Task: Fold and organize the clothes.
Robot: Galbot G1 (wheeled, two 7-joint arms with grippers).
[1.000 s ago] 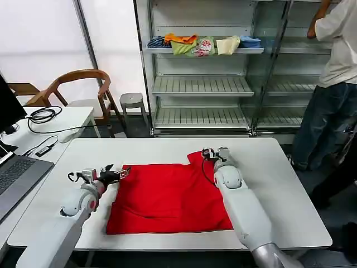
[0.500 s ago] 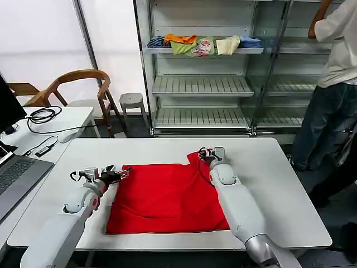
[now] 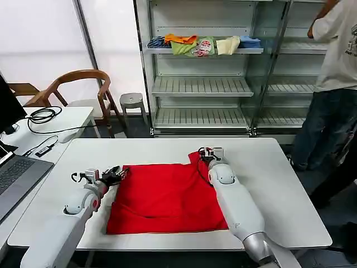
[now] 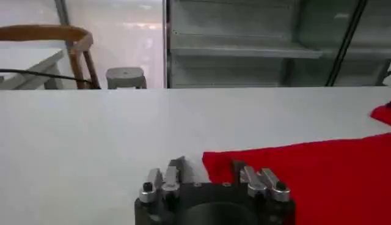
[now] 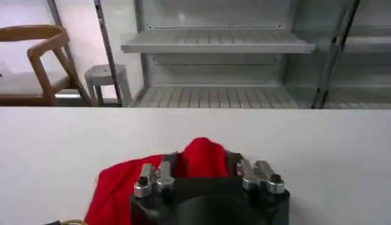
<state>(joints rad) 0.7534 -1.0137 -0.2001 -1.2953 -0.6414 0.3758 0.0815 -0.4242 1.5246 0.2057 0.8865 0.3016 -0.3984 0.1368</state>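
The red T-shirt lies spread at the table's centre. The left gripper, open, sits at its upper-left corner; the right gripper pinches bunched cloth at upper right. Likely mid-fold: next, the left must close on its corner.

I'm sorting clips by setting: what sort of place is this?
Probably a lab or test room set up like a shop: bare metal shelves, a white table with a red T-shirt, a laptop alongside.
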